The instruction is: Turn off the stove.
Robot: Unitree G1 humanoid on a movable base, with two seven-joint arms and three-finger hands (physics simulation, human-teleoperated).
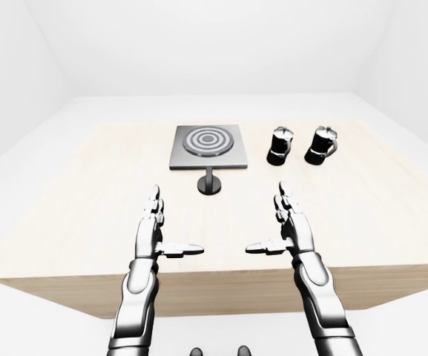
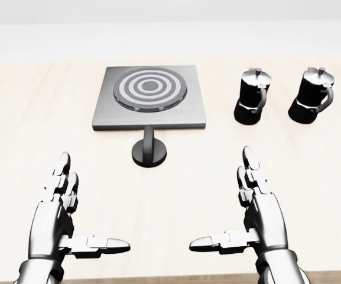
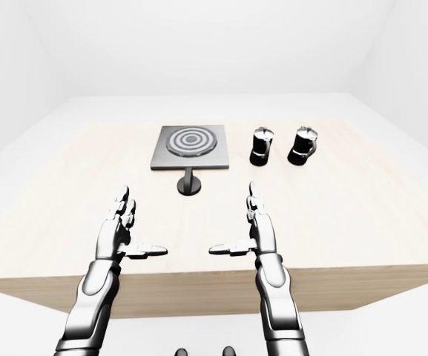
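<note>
Stove [image 1: 208,146] sits toward the top of the left-eye view on a pale wooden bench [image 1: 65,215], grey square plate with a ringed burner. Its knob [image 1: 211,183], a dark round dial on a short stem, stands just below the plate's lower edge. Two black moka pots, one [image 1: 280,145] nearer the stove and one [image 1: 321,144] further right, stand side by side, apart from the stove.

Head view: left hand [image 2: 58,222] and right hand [image 2: 259,216] hover low over the bench, palms facing down. Fingers [image 2: 64,174] are spread wide and straight, thumbs pointing inward; neither hand holds anything. The knob lies between the two hands and further up the view, well apart from both.

Right-eye view: same layout; both arms reach in from the bottom edge, hands short of the knob.

Progress, as judged: nothing done yet. Whether the burner is lit cannot be told from its rings. Remaining: bring one hand up to the knob, close on it, and turn it.
</note>
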